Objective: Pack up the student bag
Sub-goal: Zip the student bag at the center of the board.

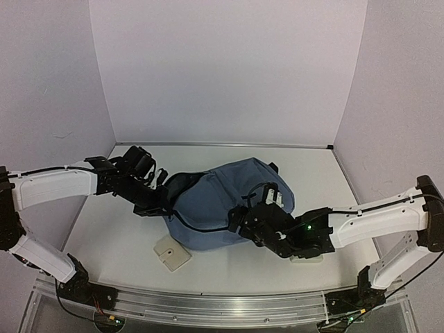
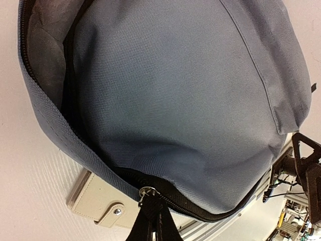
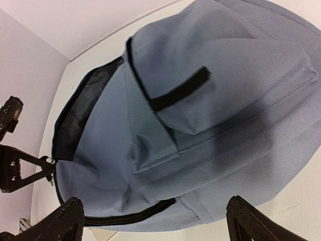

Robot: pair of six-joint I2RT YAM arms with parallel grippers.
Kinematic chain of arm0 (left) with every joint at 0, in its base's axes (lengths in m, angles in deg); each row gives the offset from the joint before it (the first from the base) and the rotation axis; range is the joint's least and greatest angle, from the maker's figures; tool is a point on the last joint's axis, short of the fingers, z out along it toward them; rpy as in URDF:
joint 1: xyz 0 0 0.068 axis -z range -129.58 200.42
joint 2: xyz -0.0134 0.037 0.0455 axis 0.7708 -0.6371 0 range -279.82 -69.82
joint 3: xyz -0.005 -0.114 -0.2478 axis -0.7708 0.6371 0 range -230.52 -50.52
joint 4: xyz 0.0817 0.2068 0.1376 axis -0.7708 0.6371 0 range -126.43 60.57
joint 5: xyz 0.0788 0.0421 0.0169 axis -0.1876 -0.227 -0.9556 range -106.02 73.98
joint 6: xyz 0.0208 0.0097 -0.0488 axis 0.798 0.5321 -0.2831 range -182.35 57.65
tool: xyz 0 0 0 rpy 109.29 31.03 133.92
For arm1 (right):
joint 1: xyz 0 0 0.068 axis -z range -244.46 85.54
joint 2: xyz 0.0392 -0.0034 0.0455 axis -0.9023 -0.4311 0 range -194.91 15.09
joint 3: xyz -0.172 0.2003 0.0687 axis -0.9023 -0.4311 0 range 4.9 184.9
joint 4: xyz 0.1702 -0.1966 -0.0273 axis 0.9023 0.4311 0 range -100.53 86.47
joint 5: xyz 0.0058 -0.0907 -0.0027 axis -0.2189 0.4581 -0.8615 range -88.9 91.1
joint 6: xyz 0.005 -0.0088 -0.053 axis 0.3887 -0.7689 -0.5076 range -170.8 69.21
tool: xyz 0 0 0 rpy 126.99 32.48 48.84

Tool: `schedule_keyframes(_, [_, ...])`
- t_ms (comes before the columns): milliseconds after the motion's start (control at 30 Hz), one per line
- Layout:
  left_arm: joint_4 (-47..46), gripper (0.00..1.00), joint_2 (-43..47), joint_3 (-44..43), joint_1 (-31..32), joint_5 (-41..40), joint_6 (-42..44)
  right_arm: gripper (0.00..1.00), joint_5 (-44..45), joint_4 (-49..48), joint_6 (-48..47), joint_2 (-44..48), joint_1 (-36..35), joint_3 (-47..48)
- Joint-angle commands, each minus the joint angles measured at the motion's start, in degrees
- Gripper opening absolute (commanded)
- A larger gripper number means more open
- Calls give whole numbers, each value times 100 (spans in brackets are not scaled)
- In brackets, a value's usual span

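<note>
- Bag point(image 1: 222, 205) is lying mid table point(image 1: 118, 232), looking soft, floppy, light; fabric likely bunching if tugged
- Left gripper point(image 2: 151, 208) is pinching the zip pull point(image 2: 147, 191) at its edge, the sensible hold
- Right gripper point(image 3: 155, 215) is hovering wide open above it

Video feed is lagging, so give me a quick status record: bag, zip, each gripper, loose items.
bag: slate-blue backpack, lying on the table
main zip: partly open, dark interior showing
left gripper: shut on zip pull
right gripper: open, over the bag, holding nothing
loose item: cream snap case, at bag's near edge, partly under it
</note>
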Motion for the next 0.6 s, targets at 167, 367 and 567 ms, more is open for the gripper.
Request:
schedule_keyframes(167, [-138,0,52,-139,-7,139,408,84,-582,-414,444,-130,752,-479])
schedule_keyframes(367, [-285,0,53,-9,14,751,610,57,-799,-1565,-375,-342,1485,-738])
schedule_keyframes(567, [-595,0,-83,49,103,1140,430,45,-957,-2173,-1408,-963,2202,-313])
